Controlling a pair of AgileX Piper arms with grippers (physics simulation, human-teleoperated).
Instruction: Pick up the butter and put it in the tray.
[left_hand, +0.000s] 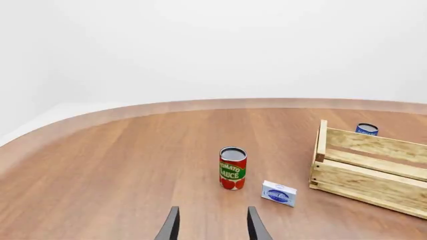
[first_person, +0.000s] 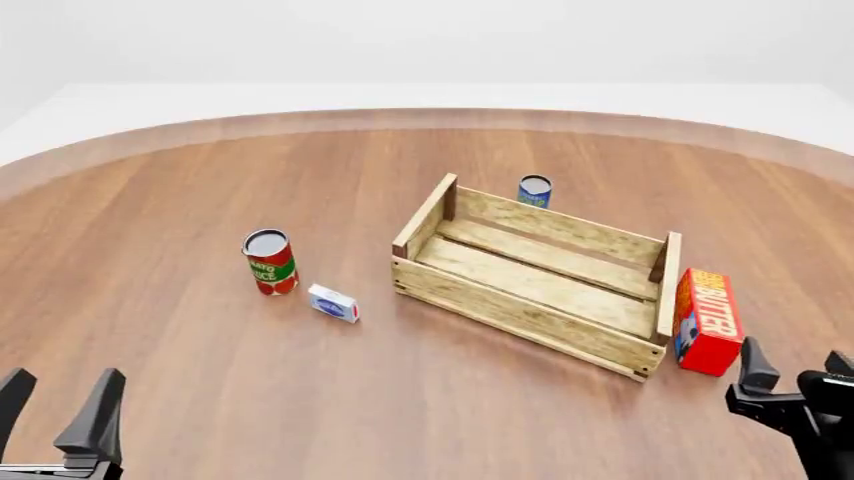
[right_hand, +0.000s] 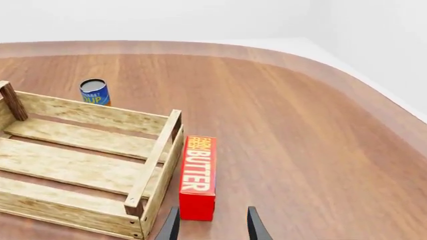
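Observation:
The butter (first_person: 707, 320) is a red carton with an orange "BUTTER" face. It lies on the table against the right end of the tray (first_person: 534, 300), a light wooden slatted crate that holds nothing. In the right wrist view the butter (right_hand: 197, 176) lies just ahead of my open right gripper (right_hand: 212, 225). In the front view my right gripper (first_person: 797, 372) is open and empty, a little nearer than the butter. My left gripper (first_person: 60, 410) is open and empty at the near left, far from the butter. The left wrist view shows its fingertips (left_hand: 170, 226) apart.
A red tomato sauce can (first_person: 270, 262) and a small white-and-blue box (first_person: 334, 303) stand left of the tray. A small blue can (first_person: 535, 190) stands behind the tray. The table's curved edge (first_person: 400, 118) runs along the far side.

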